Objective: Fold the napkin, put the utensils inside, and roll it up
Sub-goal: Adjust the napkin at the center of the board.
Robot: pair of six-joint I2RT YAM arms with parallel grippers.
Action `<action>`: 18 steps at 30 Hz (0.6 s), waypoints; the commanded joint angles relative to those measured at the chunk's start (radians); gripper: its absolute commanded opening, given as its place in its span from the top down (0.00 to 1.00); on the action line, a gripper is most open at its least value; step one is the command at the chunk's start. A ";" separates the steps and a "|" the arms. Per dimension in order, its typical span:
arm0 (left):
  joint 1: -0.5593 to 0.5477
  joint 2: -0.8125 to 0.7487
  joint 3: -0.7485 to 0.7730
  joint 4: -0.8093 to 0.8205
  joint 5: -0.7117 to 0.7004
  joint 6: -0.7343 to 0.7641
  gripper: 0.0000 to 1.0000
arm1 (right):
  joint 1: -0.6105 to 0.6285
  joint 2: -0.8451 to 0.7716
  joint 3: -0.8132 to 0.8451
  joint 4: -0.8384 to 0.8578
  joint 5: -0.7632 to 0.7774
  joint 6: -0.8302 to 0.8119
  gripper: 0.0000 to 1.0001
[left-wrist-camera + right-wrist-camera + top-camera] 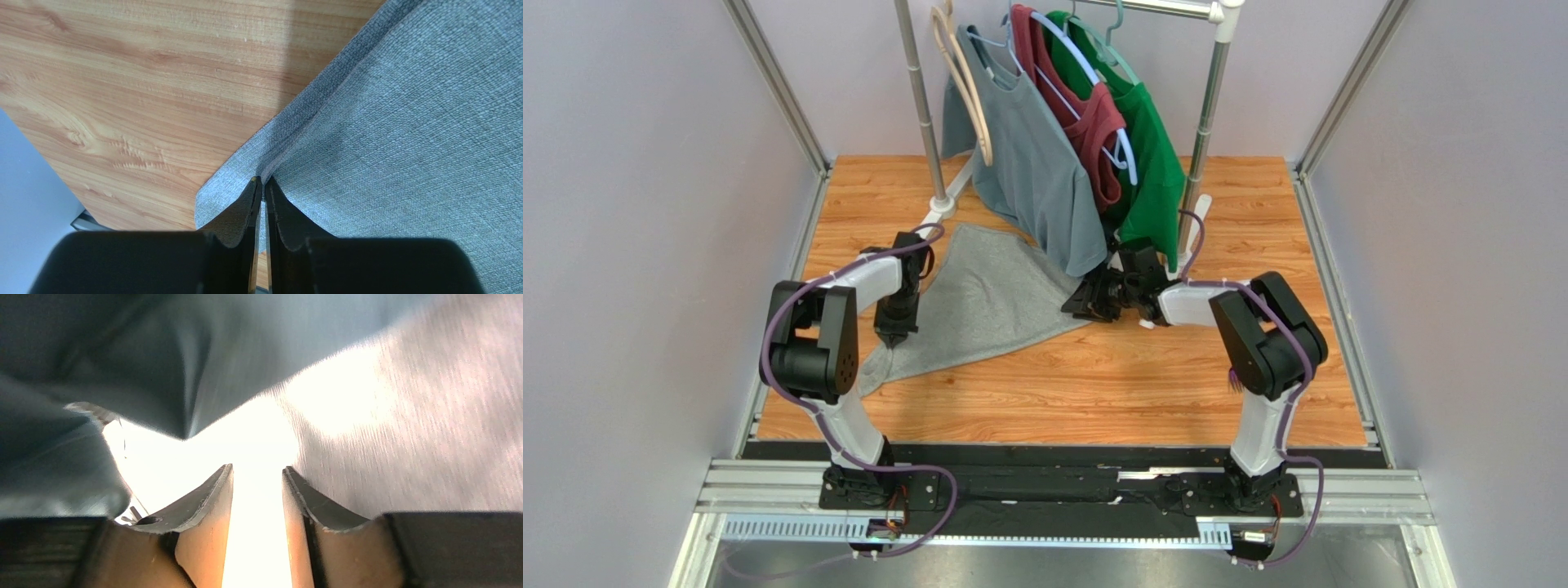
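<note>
The grey napkin (989, 300) lies spread and slightly rumpled on the wooden table (1112, 380), left of centre. My left gripper (895, 328) stands over its near left edge. In the left wrist view the jaws (263, 179) are pinched together on a raised fold of the napkin (399, 122). My right gripper (1093, 300) reaches to the napkin's right corner, under the hanging grey shirt. In the right wrist view it (258, 468) is partly open, with only bright glare between the fingers and blurred grey cloth (417, 416) beside them. A purple fork shows on the table beside my right arm.
A clothes rack stands at the back on two poles (918, 98). A grey shirt (1032, 147), a maroon top (1075, 98) and a green one (1149, 147) hang from it, and the shirt's hem drapes over the napkin's far corner. Walls close in both sides.
</note>
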 commanded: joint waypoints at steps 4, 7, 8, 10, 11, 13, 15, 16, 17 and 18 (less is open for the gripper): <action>-0.002 0.021 0.034 0.044 0.046 0.028 0.86 | 0.116 -0.189 -0.050 0.023 0.075 -0.063 0.59; -0.002 0.009 0.041 0.056 0.065 0.028 0.86 | 0.220 -0.197 0.003 0.004 0.124 -0.103 0.59; -0.002 0.006 0.043 0.065 0.074 0.025 0.86 | 0.240 -0.186 0.022 0.006 0.136 -0.111 0.59; -0.002 -0.004 0.047 0.065 0.080 0.018 0.86 | 0.288 -0.139 0.092 0.007 0.137 -0.120 0.59; -0.002 -0.007 0.054 0.065 0.085 0.016 0.86 | 0.305 -0.116 0.118 0.007 0.143 -0.132 0.59; -0.002 -0.030 0.055 0.065 0.101 0.012 0.86 | 0.341 -0.062 0.181 0.001 0.143 -0.146 0.59; -0.002 -0.046 0.057 0.065 0.112 0.009 0.84 | 0.360 0.022 0.265 -0.002 0.140 -0.146 0.59; -0.002 -0.053 0.058 0.065 0.108 0.007 0.79 | 0.374 0.048 0.288 0.000 0.138 -0.148 0.59; -0.002 -0.059 0.060 0.058 0.105 0.005 0.76 | 0.378 0.103 0.331 0.007 0.135 -0.145 0.59; -0.002 -0.068 0.063 0.057 0.103 0.005 0.73 | 0.383 0.128 0.347 0.010 0.129 -0.132 0.59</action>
